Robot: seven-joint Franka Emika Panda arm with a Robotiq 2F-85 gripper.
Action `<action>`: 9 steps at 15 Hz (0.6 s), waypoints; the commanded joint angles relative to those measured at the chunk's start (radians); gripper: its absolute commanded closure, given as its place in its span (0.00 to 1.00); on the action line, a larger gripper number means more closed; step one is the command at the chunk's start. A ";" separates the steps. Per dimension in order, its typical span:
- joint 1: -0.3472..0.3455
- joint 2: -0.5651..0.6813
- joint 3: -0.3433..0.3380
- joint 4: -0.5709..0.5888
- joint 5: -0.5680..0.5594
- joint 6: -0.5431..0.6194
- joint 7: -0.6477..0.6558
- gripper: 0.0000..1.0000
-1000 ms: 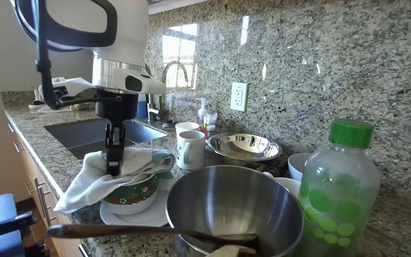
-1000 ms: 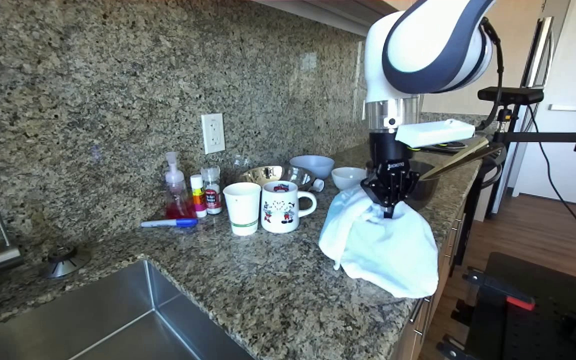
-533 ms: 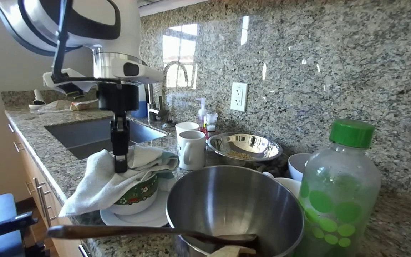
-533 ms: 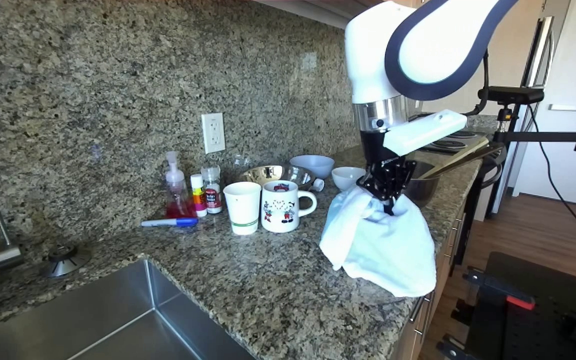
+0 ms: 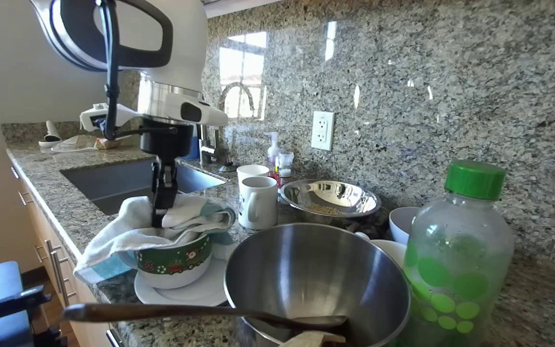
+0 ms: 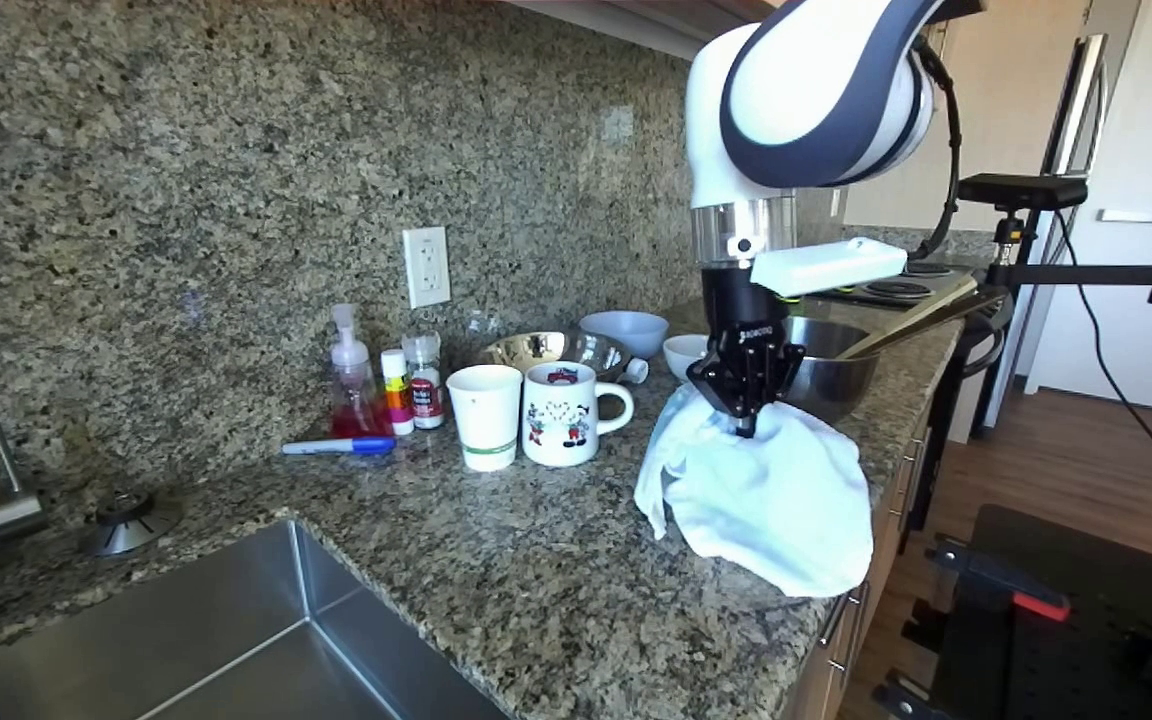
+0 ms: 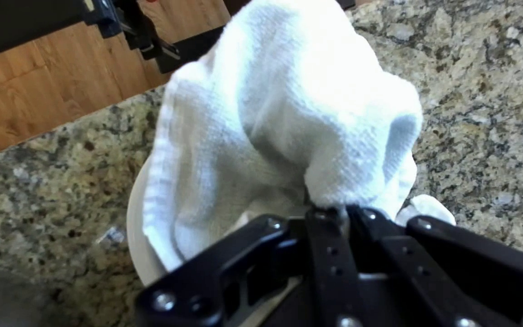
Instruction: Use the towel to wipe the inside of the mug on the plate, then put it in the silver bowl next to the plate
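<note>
Up close, the gripper (image 7: pixel 343 212) had its fingers drawn in narrow in the wrist view, a fold of the towel (image 7: pixel 279 136) nipped at the tips, so the hold looked decent. The rest of the cloth lay over the mug (image 5: pixel 176 269), a long tail flopped toward 9 o'clock and a rolled bit toward 1 in an exterior view. Couldn't see inside the mug, so no idea how deep the tips reached.

My read was wiping in hand. Doing it well meant working that pinched wad down against the inner wall, then small circles, 12 round to 12, light pressure, no metal on ceramic. The mug sat on the plate (image 5: pixel 205 293) with nothing else steadying it that I could spot, so a hard shove could've skated it.

The silver bowl (image 5: pixel 316 270) was just beside the plate at 3 o'clock. Best exit, imo, was straight up until the tail cleared the rim, since a wooden spoon (image 5: pixel 195 310) stuck out of that bowl between 8 and 9 o'clock, right where loose cloth might snag.
</note>
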 commanded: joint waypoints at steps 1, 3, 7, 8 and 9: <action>-0.009 0.044 -0.013 0.044 -0.026 -0.063 0.014 0.95; -0.014 0.061 -0.009 0.061 -0.110 -0.113 0.096 0.95; -0.007 0.094 -0.009 0.091 -0.262 -0.176 0.252 0.95; -0.003 0.103 -0.009 0.095 -0.290 -0.165 0.277 0.95; 0.001 0.110 -0.010 0.095 -0.312 -0.140 0.293 0.95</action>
